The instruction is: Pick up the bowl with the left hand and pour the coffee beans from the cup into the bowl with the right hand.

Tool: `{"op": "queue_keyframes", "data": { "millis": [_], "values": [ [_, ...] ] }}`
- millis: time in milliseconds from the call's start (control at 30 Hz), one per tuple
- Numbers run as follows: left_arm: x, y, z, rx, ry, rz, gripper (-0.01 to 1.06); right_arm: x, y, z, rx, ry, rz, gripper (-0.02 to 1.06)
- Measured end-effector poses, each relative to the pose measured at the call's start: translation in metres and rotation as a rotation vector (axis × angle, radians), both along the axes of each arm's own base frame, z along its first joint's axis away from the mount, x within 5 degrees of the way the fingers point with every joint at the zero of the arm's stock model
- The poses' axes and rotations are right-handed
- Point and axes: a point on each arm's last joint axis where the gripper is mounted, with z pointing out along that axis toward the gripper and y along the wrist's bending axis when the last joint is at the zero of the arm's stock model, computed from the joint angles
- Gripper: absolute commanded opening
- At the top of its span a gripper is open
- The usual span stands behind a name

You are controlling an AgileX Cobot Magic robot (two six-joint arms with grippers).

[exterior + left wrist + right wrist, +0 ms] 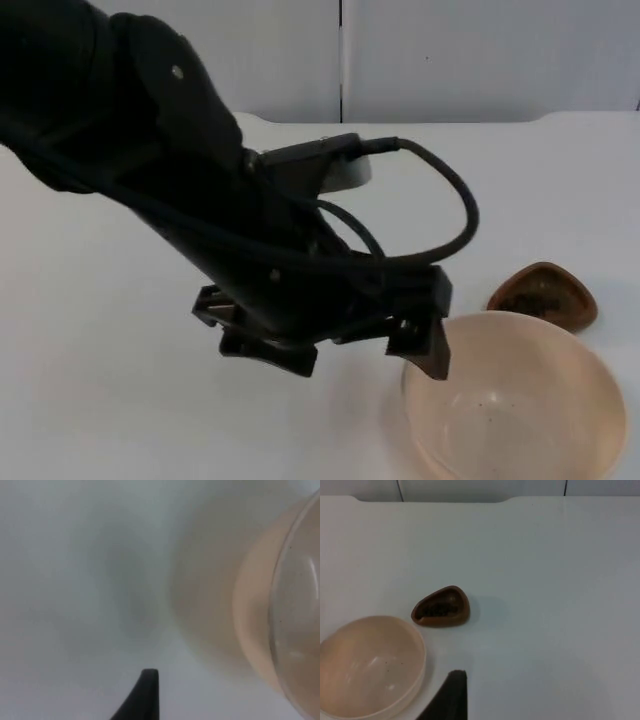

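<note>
The left tool (330, 345) is hanging low over the white bench (110, 400), just beside the near-left rim of the bowl (520, 405), with its two black fingers spread wide apart and gripping nothing; one fingertip (432, 355) is sitting right at the bowl's rim, though whether it is touching cannot be told. In the left wrist view a black fingertip (145, 695) is standing off to one side of the bowl's pale peach wall (255, 610), with bare bench between them. The bowl is resting upright on the bench, its inside showing a few dark specks. Just beyond it, near but apart, the small brown cup (543, 295) is sitting on the bench with dark coffee beans (438, 611) inside. The right tool's fingertip (451, 695) is showing in the right wrist view, looking across the bench toward bowl and cup; whether that tool is open or closed cannot be told.
</note>
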Motion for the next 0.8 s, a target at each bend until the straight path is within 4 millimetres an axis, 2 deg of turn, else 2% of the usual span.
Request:
{"op": "queue_keyframes", "data": {
  "millis": [233,567,800],
  "values": [
    [0.0,-0.005,-0.002,-0.004,-0.023,0.023,0.94,0.0,0.0,0.0,-0.002,0.0,-0.001,1.05],
    [0.001,-0.006,-0.036,0.062,0.046,0.038,0.94,0.0,0.0,0.0,-0.002,0.0,-0.001,1.05],
    [0.003,-0.007,-0.039,0.064,0.033,0.049,0.94,0.0,0.0,0.0,-0.002,0.0,-0.001,1.05]
  ]
}}
